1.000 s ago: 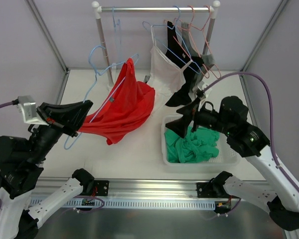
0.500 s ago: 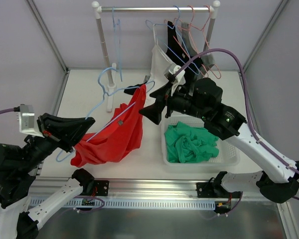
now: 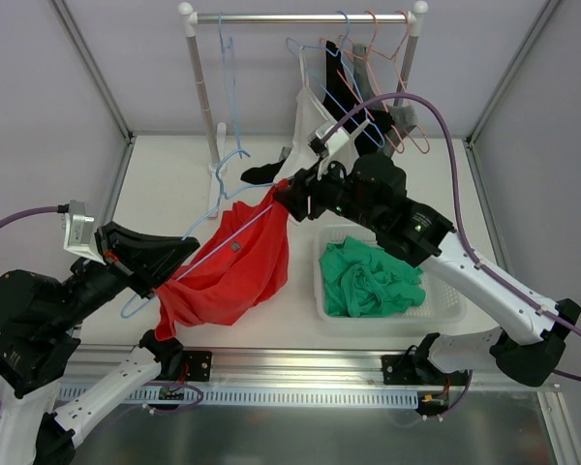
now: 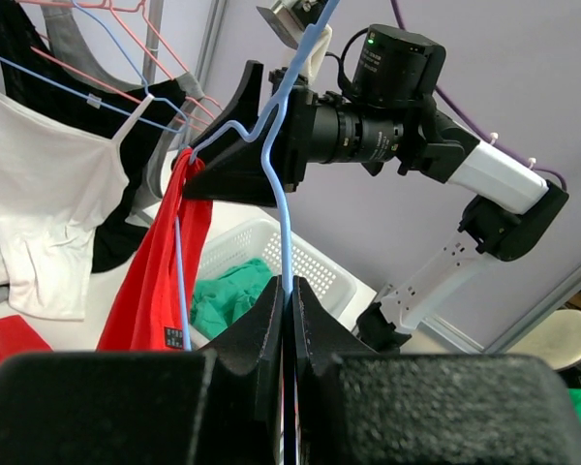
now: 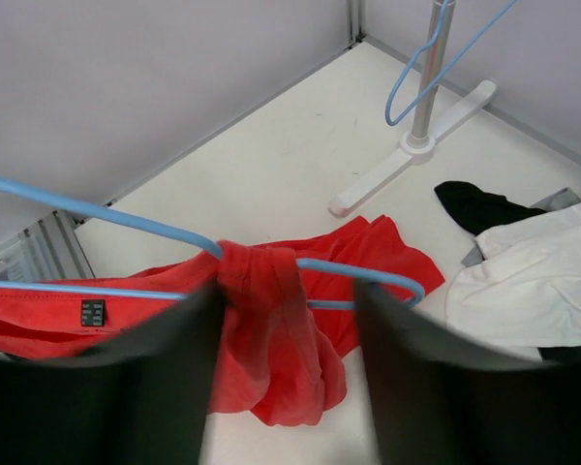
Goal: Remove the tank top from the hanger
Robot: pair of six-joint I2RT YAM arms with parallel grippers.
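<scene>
Left wrist view: your left gripper (image 4: 287, 291) is clamped tight on the blue hanger (image 4: 283, 194) wire. Beyond it, the red tank top (image 4: 160, 281) hangs from the hanger's far shoulder. There your right gripper (image 5: 286, 291) straddles the bunched strap, fingers apart, seemingly not pinching it.

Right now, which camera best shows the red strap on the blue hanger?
Right wrist: the red strap is bunched over the blue hanger, inside the open right gripper. Top external has the gripper crowding it; left wrist shows it small.
</scene>
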